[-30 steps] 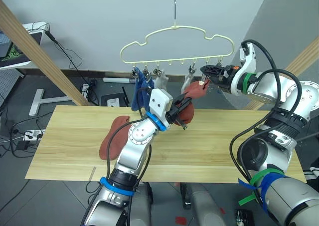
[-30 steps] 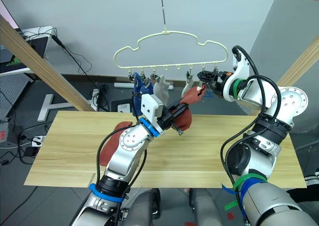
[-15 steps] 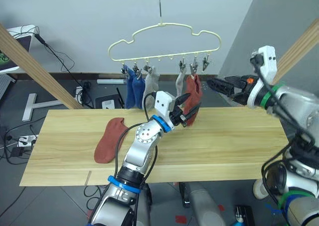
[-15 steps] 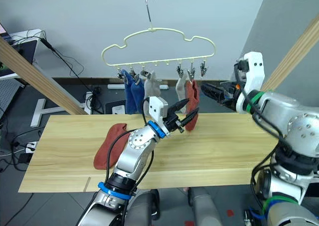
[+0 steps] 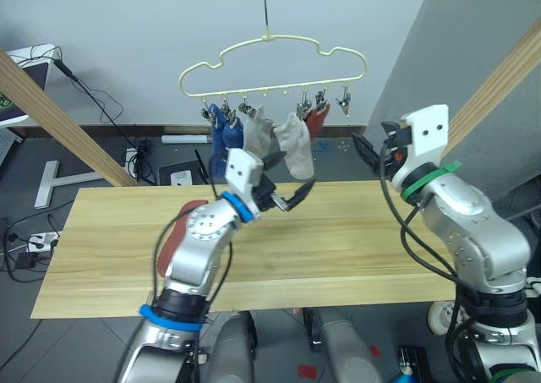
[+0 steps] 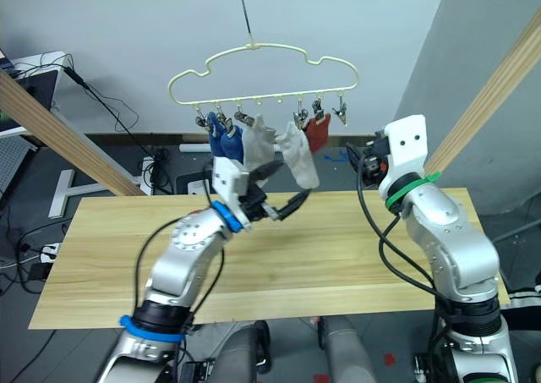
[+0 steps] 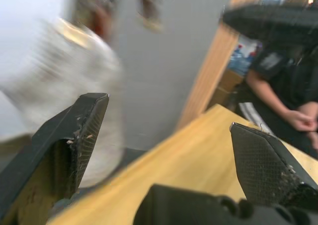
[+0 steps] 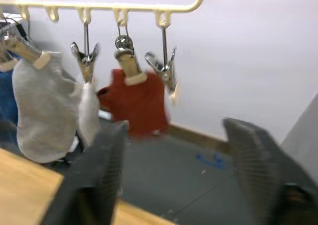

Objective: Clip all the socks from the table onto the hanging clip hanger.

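Left gripper (image 5: 283, 195), fingers spread wide and empty, above the table (image 5: 355, 248) near its far edge. Right gripper (image 8: 174, 185), likewise gaping, empty. One rust-red sock (image 5: 172, 241) lies on the tabletop; five socks (image 5: 292, 142) hang clipped on the clip hanger (image 5: 270, 62) beyond.

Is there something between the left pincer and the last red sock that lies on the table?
The left arm itself covers most of that rust-red sock on the table. The left pincer is open above the wood, to the right of the sock. No other object is seen between them.
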Tool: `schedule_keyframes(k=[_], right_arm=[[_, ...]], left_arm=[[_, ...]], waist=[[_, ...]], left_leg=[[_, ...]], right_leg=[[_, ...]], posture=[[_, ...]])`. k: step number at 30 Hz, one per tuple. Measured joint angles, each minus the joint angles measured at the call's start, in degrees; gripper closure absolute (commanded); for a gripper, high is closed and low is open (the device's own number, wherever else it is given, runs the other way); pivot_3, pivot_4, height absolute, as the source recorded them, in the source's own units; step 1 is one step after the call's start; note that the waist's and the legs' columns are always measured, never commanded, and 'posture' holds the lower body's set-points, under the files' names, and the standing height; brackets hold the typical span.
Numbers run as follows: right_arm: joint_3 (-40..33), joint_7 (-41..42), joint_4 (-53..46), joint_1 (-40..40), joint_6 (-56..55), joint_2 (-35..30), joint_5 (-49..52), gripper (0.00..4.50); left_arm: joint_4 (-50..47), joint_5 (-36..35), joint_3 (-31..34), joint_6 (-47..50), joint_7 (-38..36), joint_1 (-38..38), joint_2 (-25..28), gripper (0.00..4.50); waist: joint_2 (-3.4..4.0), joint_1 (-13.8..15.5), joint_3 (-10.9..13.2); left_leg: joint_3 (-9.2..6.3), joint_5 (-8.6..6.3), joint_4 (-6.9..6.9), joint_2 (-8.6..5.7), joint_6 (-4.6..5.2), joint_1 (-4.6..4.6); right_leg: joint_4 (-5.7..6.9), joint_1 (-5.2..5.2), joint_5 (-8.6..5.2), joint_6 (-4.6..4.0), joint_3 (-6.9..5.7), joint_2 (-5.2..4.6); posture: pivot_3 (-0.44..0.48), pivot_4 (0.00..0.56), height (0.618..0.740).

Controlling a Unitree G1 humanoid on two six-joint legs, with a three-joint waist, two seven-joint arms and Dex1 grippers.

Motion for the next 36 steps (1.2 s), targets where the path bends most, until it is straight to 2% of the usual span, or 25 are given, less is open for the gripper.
schedule_keyframes(k=[1,3,6,8,18,36], right_arm=[[0.15,-0.06,0.25,0.21,-1.43,1.45,-0.69,1.23],[0.49,-0.19,0.66,0.41,-2.74,3.10,-1.55,1.56],[0.50,-0.50,1.43,0.44,-4.24,4.95,-2.85,2.39],[0.52,-0.57,1.86,0.43,-4.66,5.53,-3.78,3.17],[0.72,-3.08,9.34,-4.21,-8.23,11.37,-9.38,3.17],[0.46,-4.48,23.04,-10.68,-15.23,15.13,-15.94,3.17]], left_arm=[[-2.43,-0.99,0.82,1.95,-0.18,0.47,1.56,0.00],[-5.24,-2.41,2.16,4.38,-0.26,0.57,2.99,0.00],[-9.28,-4.33,4.03,7.90,0.29,0.78,4.13,0.00],[-11.13,-5.15,4.30,9.55,0.50,1.02,4.62,0.00],[-17.21,-8.37,4.83,13.55,-0.30,2.23,7.32,0.00],[-17.37,-10.33,5.52,14.69,-0.42,0.14,8.59,0.00]], waist=[[0.01,0.14,0.00],[0.01,0.33,0.00],[0.01,0.68,0.00],[0.01,1.00,0.00],[0.01,1.83,0.00],[0.01,2.54,0.00]], left_leg=[[-0.02,0.00,-0.01,0.03,0.00,0.00],[-0.01,0.00,-0.02,0.03,0.00,-0.01],[0.00,0.00,0.01,0.01,0.00,-0.01],[0.03,0.00,0.02,-0.02,0.00,0.00],[-0.02,0.00,0.02,-0.02,-0.01,0.00],[0.01,0.00,0.07,-0.03,-0.01,0.00]], right_leg=[[0.00,0.00,0.00,0.00,0.01,-0.01],[-0.02,0.01,0.00,0.00,0.00,-0.04],[-0.04,0.02,0.00,0.00,-0.01,-0.12],[-0.06,0.03,0.00,0.01,-0.01,-0.15],[0.04,0.02,0.01,-0.01,-0.02,-0.04],[0.14,0.01,0.02,-0.01,-0.01,-0.07]], posture=[[-0.080,0.332,0.740],[-0.058,0.326,0.740],[-0.058,0.326,0.740],[-0.046,0.321,0.740],[-0.019,0.309,0.740],[0.001,0.303,0.740]])
